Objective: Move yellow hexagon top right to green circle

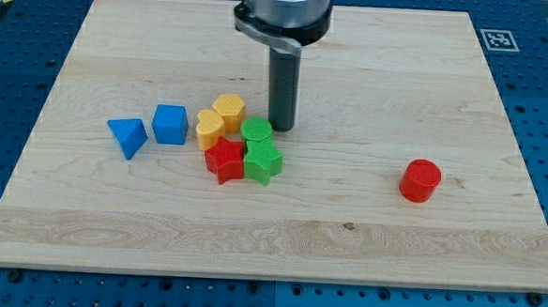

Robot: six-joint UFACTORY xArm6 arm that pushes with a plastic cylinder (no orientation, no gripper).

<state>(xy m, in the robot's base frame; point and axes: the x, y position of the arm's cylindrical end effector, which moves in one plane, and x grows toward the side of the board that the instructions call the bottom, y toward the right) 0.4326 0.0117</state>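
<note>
The yellow hexagon (pixel 229 109) sits left of centre on the wooden board, touching the green circle (pixel 255 131) at that circle's upper left. My tip (pixel 281 127) rests on the board just right of the green circle and right of the yellow hexagon, close to both. A yellow heart-like block (pixel 209 128) lies just below-left of the hexagon. A red star (pixel 224 159) and a green star (pixel 262 161) sit below them in one tight cluster.
A blue cube (pixel 170 124) and a blue triangle (pixel 127 135) lie to the left of the cluster. A red cylinder (pixel 420 180) stands alone at the view's right. The board's edge (pixel 268 273) runs along the bottom.
</note>
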